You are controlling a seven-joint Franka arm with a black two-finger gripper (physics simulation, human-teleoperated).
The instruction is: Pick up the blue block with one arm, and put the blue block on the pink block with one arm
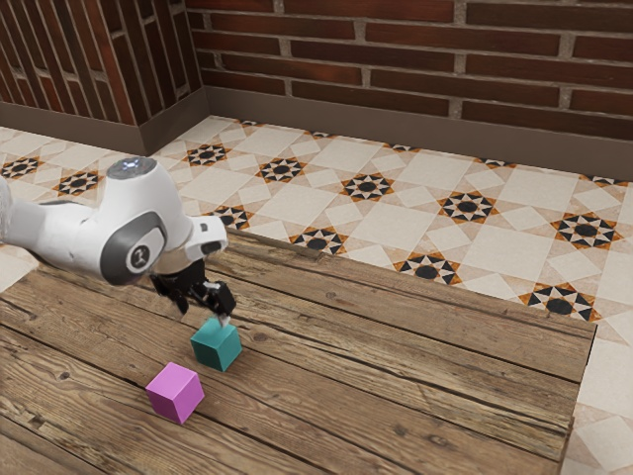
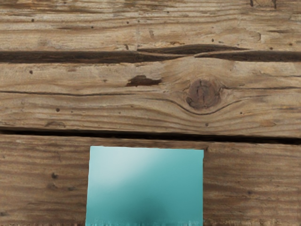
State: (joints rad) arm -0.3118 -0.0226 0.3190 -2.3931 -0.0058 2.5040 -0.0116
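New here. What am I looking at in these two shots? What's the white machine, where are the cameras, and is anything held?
This is a simulator's render of one white robot arm working at a wooden table. The exterior view comes from a camera at the arm's side. The wrist view comes from a camera on the arm's hand, looking down at the planks.

Two cubes sit on the table, apart from each other: a blue block, teal in shade, and a pink block nearer the side camera.

The black two-finger tool hovers just above the blue block. It is open and holds nothing. The teal patch in the wrist view is that same blue block, right under the hand.
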